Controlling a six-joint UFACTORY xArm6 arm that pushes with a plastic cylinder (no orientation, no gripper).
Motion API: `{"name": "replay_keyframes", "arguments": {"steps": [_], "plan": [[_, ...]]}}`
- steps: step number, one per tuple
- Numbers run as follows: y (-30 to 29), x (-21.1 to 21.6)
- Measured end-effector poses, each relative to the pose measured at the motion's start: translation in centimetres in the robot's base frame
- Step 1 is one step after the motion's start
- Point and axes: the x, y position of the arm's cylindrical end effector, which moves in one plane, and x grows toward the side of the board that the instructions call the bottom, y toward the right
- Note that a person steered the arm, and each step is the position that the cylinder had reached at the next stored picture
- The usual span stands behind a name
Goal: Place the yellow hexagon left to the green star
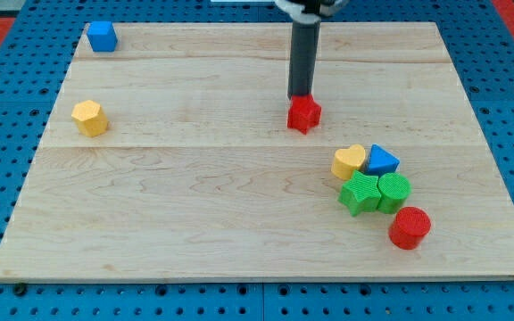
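Observation:
The yellow hexagon (89, 117) lies at the view's left on the wooden board (194, 214), far from the other blocks. The green star (360, 193) sits at the lower right in a tight cluster, touching a green cylinder (394, 191) on its right. My tip (300, 94) is near the view's top centre, right behind a red block (303, 113) and touching or nearly touching it. The tip is far to the right of the yellow hexagon and up-left of the green star.
A yellow heart (349, 161) and a blue triangle (382, 160) sit just above the green star. A red cylinder (410, 226) lies below the green cylinder. A blue cube (102, 36) is at the top left corner.

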Motion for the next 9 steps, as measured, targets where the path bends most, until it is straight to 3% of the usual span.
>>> {"name": "replay_keyframes", "arguments": {"steps": [1, 3, 4, 5, 6, 7, 8, 9], "plan": [[2.0, 2.1], [-3.4, 2.4], [0.6, 7.5], [-0.6, 8.8], [-8.1, 6.3], [-19.8, 12.0], [-33.5, 8.2], [-34.8, 3.9]]}}
